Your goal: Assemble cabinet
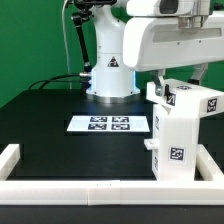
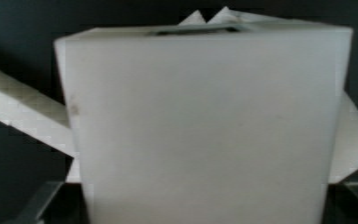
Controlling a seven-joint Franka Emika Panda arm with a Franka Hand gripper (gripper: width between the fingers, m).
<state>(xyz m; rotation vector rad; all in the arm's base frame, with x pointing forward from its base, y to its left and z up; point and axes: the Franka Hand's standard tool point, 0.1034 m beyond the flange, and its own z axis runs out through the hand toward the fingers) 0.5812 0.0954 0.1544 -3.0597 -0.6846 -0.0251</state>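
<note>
A white robot arm works over a black table [image 1: 50, 110] edged by low white rails [image 1: 60, 187]. The cabinet [image 1: 180, 135], a tall white boxy body with black-and-white tags on its faces, stands upright at the exterior view's right, close to the front rail. A smaller white block [image 1: 192, 97] with tags sits at its top. The flat marker board [image 1: 108, 124] lies near the table's middle, apart from the cabinet, in front of the arm's base [image 1: 110, 75].

The step in hand appears to be fitting or seating a part on top of the cabinet body. The next move likely calls for keeping that part square to the body and pressing straight down without tipping the tall piece.

The arm reaches from its base across the top of the frame, its wrist bent downward directly above the cabinet. The gripper [image 1: 165, 82] hangs just over the upper block; whether it is open or closed on the block cannot be told. In the wrist view a large plain white face of the upper block fills almost the whole picture, very near the camera, with dark table at the edges.
</note>
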